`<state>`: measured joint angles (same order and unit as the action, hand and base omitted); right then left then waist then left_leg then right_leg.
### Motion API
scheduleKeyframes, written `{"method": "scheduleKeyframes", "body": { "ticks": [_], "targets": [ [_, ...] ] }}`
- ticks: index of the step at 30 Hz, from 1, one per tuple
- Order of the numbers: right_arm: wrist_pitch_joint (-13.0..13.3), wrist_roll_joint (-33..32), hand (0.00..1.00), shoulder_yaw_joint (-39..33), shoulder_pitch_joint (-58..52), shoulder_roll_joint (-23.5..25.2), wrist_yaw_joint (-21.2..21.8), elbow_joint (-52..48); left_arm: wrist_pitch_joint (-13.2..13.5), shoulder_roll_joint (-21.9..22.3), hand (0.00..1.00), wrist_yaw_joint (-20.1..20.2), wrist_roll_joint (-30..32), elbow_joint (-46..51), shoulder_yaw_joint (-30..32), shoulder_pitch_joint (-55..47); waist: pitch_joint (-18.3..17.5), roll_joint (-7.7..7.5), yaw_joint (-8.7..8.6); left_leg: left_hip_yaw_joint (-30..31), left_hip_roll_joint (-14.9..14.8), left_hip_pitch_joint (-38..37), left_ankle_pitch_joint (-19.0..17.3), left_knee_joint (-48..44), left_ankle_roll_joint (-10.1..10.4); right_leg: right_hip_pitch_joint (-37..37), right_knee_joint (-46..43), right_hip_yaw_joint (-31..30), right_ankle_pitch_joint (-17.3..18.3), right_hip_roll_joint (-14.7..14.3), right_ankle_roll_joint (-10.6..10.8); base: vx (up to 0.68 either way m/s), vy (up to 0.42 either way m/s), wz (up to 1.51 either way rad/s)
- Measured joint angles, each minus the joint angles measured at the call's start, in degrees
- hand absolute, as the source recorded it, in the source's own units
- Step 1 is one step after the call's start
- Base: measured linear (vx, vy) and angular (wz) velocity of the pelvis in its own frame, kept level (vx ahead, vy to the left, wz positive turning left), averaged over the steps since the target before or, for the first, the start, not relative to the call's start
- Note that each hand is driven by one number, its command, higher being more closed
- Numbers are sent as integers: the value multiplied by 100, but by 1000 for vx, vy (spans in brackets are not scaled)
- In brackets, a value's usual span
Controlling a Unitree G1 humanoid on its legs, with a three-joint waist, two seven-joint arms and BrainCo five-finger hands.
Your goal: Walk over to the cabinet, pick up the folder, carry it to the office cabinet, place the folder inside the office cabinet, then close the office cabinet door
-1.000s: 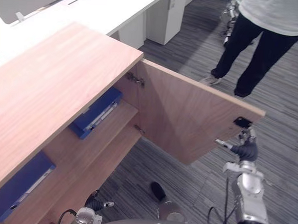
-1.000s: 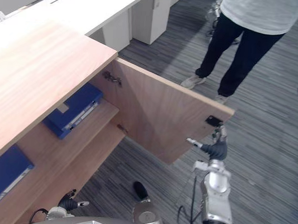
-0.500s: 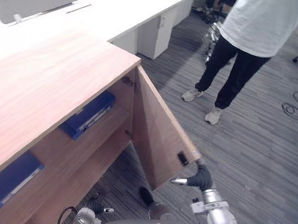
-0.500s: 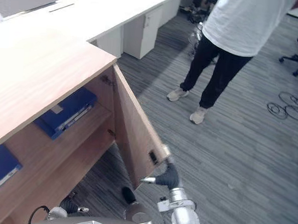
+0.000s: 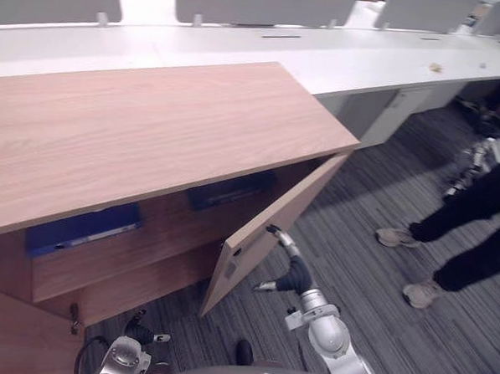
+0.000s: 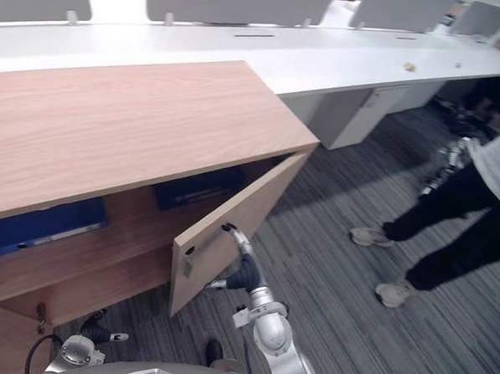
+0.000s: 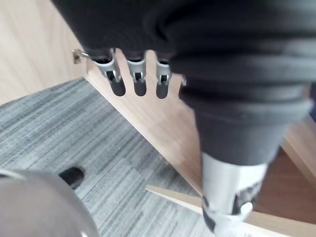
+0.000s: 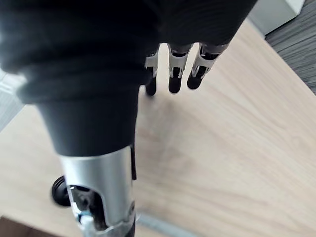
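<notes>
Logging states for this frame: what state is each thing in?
Cabinet door: ajar, roughly half open.
Right hand: open, fingers straight on the door's outer face.
Left hand: open, empty.
Blue folder: lying on the inside shelf.
Other blue folder: same shelf.

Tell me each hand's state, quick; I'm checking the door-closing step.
Left hand: open, holding nothing.
Right hand: open, straight fingers pressing the cabinet door.

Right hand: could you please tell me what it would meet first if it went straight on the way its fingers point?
The office cabinet door: the right hand points its straight fingers at the door's wooden face, with the tips apparently touching it or nearly so.
</notes>
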<state>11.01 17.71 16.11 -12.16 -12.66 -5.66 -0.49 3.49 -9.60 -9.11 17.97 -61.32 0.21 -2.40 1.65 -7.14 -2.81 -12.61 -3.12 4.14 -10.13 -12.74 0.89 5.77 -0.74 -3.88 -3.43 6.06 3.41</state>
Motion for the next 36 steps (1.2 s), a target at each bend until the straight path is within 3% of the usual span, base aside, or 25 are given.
{"method": "scheduleKeyframes", "body": {
  "ticks": [3, 6, 12, 17, 25, 36],
  "targets": [
    [-89, -62, 0, -55, 455, 29, -109, 468, -21, -16, 0, -59, -46, -2, 105, -54, 52, 83, 149, 25, 1, -10, 20, 6, -27, -32, 46, 32, -16, -1, 31, 33, -5, 7],
    [-121, -195, 0, -62, 670, 95, -124, 807, -25, -7, 0, -73, -101, -1, 228, -123, 79, 166, 184, 167, 10, -17, 48, 38, -32, -131, 106, 176, -29, 5, 52, 10, -18, 22],
    [-210, -263, 0, -62, 866, 172, -120, 1703, -50, 71, 0, -90, -217, 0, 380, -187, 74, 202, 321, 422, 90, -128, 401, 537, 8, -182, 160, 457, -6, 57, 121, -14, -36, 25],
    [-269, -268, 0, -174, 794, 391, -101, 2699, -52, 121, 0, -90, -218, 7, 431, -282, 70, 233, 343, 513, 86, -271, 611, 873, 53, -210, 144, 542, 27, 40, 177, -14, -29, 10],
    [-521, -500, 0, -1030, 568, 542, -108, 4874, -55, 154, 0, -80, -317, 6, 415, -346, 21, 266, 315, 529, 180, -592, 869, 1411, 32, -297, 137, 586, 69, 96, 239, -5, 2, 2],
    [-789, -436, 0, -1566, 745, 548, -221, 5828, -52, 110, 0, -60, -435, 3, 302, -339, -1, 310, 277, 587, 311, -751, 1005, 1661, -19, -248, -178, 604, 234, 208, 331, -23, 4, 4]
  ]
}}
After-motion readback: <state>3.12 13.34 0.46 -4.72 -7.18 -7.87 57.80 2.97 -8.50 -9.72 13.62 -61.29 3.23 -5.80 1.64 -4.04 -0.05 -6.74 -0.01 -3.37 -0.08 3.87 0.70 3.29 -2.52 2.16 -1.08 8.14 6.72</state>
